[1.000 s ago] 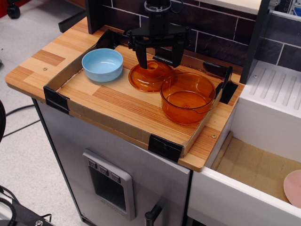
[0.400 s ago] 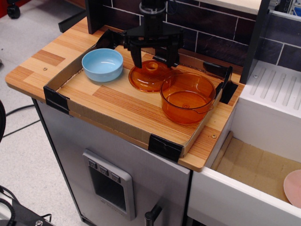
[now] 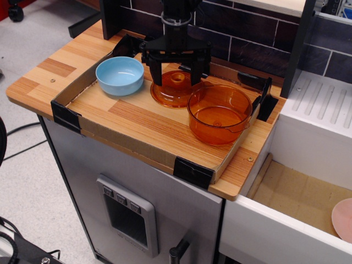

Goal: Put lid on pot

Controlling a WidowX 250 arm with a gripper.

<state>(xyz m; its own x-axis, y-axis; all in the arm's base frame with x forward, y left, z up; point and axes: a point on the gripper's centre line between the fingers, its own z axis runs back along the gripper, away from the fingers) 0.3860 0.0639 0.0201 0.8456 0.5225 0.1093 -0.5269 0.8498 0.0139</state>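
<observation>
The amber glass lid (image 3: 169,97) lies flat on the wooden board at the back middle, its small knob (image 3: 177,78) up. The deep amber glass pot (image 3: 220,113) stands right of it, its rim touching or overlapping the lid's right edge. My black gripper (image 3: 179,78) hangs straight over the lid. It is open wide, with one finger (image 3: 155,76) on the left and one (image 3: 203,71) on the right of the knob. The fingertips are low, near the lid's dome. It holds nothing.
A light blue bowl (image 3: 120,74) stands left of the lid. A low cardboard rim (image 3: 126,144) with black taped corners rings the board. A dark brick wall (image 3: 247,33) rises close behind. A white drainer (image 3: 324,104) and a sink with a pink plate (image 3: 344,219) are at the right.
The gripper has shifted a little left and come down, so its open fingers now straddle the lid's knob. Lid, pot and bowl have not moved.
</observation>
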